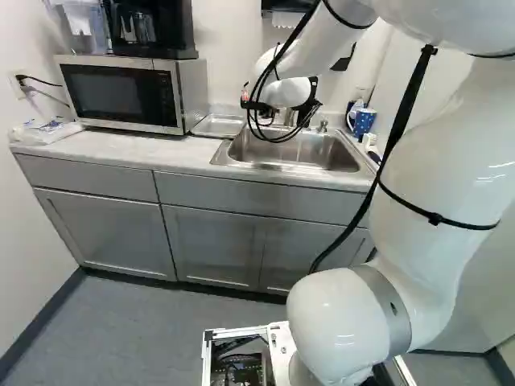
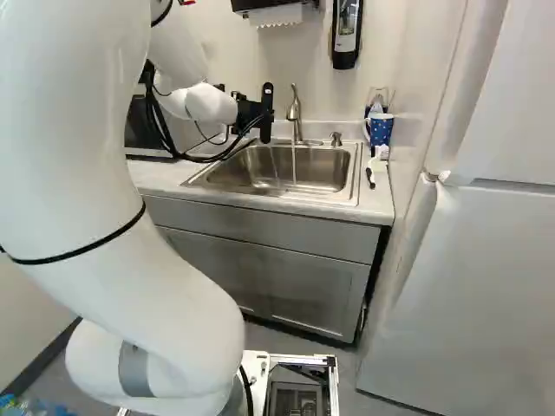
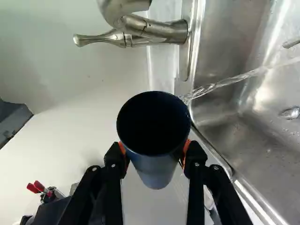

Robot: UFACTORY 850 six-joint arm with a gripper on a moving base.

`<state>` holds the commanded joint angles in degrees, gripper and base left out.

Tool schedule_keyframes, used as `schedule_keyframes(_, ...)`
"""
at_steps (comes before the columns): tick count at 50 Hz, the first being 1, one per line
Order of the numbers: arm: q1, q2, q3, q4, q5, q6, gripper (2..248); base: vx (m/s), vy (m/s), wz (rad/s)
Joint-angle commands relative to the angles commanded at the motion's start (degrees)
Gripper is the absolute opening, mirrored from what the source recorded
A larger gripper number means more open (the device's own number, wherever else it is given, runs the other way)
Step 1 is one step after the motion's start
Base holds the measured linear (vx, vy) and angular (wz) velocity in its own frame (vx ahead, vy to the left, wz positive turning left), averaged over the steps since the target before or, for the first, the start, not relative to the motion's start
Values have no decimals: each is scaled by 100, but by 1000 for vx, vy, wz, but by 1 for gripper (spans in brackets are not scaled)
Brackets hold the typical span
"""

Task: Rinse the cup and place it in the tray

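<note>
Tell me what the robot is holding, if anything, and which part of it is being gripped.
A dark blue cup, held in the gripper by opposite sides of its outer wall.

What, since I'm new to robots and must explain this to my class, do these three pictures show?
The machine is a white robot arm on a moving base. Two pictures look ahead from behind it, one from its left and one from its right, so they show one kitchen twice. The third looks along its end effector, whose two fingers grip a dark blue cup.

Water runs into the sink, and the faucet rises behind it. On the counter, a microwave stands at the left of the left base view. A dotted mug is beside the sink.
</note>
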<state>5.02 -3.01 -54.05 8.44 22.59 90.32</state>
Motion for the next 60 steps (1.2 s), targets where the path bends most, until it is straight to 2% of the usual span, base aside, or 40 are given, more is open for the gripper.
schedule_keyframes(25,0,0,0,0,0,12,124,0,0,0)
schedule_keyframes(31,0,0,0,0,0,231,124,0,0,0)
schedule_keyframes(40,0,0,0,0,0,741,124,0,0,0)
schedule_keyframes(60,0,0,0,0,0,750,124,0,0,0)
